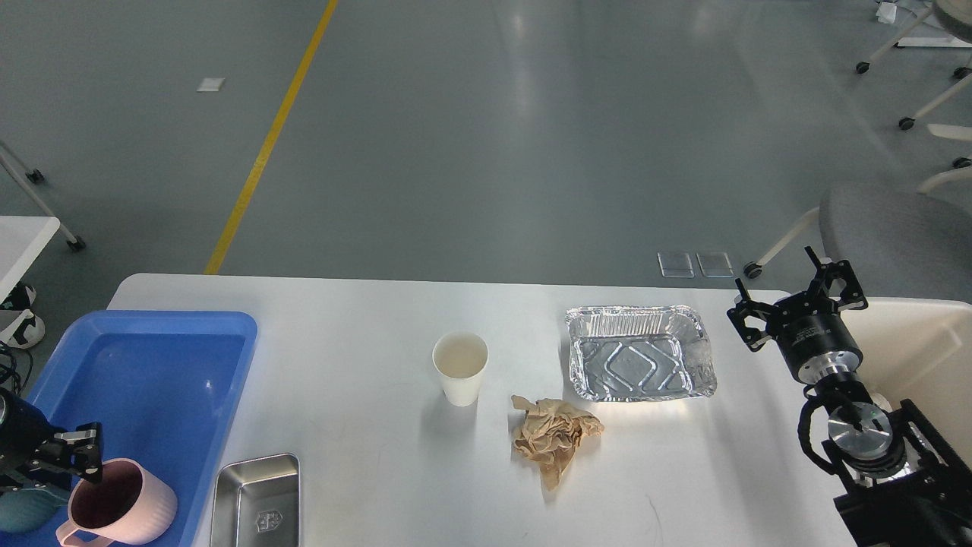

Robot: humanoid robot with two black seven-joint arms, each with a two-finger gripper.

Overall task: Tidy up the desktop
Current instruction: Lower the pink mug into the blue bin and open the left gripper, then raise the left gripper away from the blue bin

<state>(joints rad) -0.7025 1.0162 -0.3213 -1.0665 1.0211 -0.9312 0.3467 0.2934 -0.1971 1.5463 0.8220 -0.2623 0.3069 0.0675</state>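
The white desktop (357, 319) carries a white paper cup (460, 369), a crumpled brown paper (554, 437), an empty foil tray (640, 354) and a small steel tray (257, 501). A pink mug (121, 507) sits low in the blue tray (163, 357) at the front left. My left gripper (72, 456) is at the mug's rim; it is open. My right gripper (796, 298) is open and empty, raised just right of the foil tray.
A cream-white bin (923, 342) stands off the table's right end, behind my right arm. A teal object (23, 518) lies by the mug at the blue tray's front left corner. A grey chair (896, 228) stands at the back right.
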